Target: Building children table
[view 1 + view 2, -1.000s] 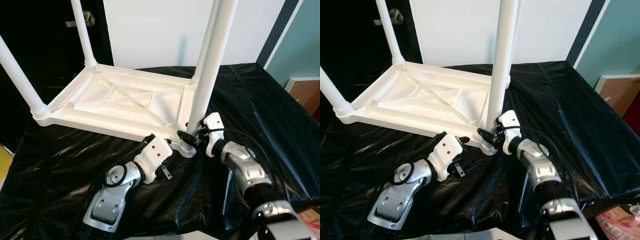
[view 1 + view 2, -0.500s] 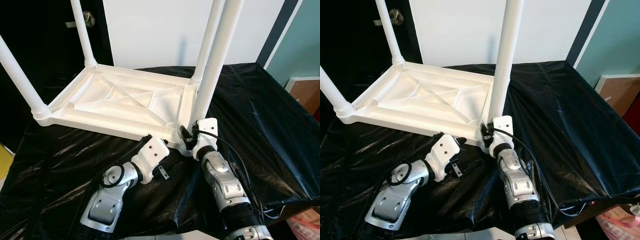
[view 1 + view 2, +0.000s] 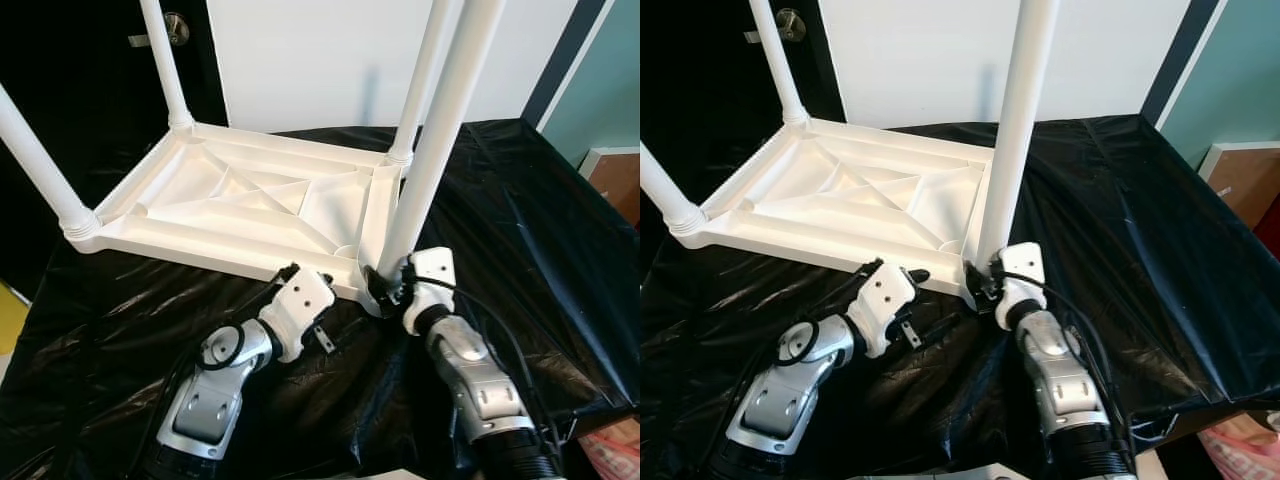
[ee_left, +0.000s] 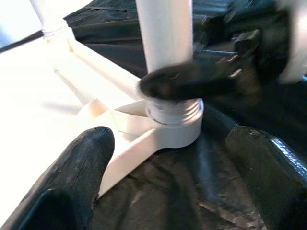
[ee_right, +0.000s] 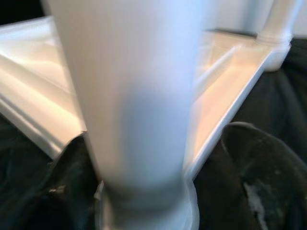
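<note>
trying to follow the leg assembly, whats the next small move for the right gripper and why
Probably another twist of the near table leg into its corner socket. The right gripper is open around the leg's base just above the threaded collar, while the left gripper sits open by the upturned tabletop edge.

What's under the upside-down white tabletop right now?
The tabletop lies on a black plastic sheet, which spreads out crinkled on all sides. Whatever surface is beneath the sheet is covered. The right end effector is open around the near leg at its socket.
</note>
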Available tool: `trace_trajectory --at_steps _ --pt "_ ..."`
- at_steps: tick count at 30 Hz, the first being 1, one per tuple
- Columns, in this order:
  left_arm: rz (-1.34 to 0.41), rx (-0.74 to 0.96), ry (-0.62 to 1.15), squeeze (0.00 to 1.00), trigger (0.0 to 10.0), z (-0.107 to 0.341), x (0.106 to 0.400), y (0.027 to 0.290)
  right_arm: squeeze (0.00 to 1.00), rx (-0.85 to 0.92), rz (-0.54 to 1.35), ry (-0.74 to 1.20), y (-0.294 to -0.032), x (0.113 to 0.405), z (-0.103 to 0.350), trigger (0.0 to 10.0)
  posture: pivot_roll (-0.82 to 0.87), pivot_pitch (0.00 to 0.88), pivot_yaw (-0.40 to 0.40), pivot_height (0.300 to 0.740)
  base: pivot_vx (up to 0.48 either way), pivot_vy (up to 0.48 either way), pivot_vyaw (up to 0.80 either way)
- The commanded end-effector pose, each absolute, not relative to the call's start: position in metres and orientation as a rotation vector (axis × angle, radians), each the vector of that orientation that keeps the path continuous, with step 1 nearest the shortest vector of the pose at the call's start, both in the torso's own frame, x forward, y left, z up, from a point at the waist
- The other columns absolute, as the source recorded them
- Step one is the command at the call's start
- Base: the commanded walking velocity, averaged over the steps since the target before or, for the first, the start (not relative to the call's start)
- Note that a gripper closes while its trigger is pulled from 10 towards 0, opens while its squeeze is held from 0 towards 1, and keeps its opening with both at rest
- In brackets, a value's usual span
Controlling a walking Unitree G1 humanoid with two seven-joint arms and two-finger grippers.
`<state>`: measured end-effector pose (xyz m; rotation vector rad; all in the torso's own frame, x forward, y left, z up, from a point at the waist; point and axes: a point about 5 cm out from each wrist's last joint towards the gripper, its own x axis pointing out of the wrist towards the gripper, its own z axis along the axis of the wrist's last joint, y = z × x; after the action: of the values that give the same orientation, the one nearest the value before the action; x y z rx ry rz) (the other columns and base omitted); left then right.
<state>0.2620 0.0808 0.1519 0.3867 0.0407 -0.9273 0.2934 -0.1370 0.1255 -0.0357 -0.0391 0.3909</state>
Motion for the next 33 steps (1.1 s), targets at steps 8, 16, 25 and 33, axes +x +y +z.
trace_trajectory --at_steps 8,16,25,33 --pt "-0.945 0.398 0.036 0.0 10.0 0.153 0.267 0.079 0.0 -0.051 0.579 -0.038 -0.17 0.291 0.123 10.0 -0.02 0.028 0.012 0.74 0.0 0.0 0.0" --pt "-1.032 0.436 0.036 0.0 10.0 0.152 0.267 0.067 0.0 -0.138 0.689 -0.011 -0.171 0.314 0.127 10.0 -0.04 0.022 0.037 0.74 0.0 0.0 0.0" --pt "-1.074 0.428 0.038 0.0 10.0 0.15 0.264 0.058 0.0 -0.164 0.719 -0.004 -0.174 0.325 0.125 0.0 -0.05 0.028 0.052 0.74 0.0 0.0 0.0" --pt "-1.085 0.42 0.035 0.0 10.0 0.149 0.263 0.053 0.0 -0.173 0.722 0.007 -0.18 0.327 0.12 0.0 -0.05 0.031 0.054 0.74 0.0 0.0 0.0"
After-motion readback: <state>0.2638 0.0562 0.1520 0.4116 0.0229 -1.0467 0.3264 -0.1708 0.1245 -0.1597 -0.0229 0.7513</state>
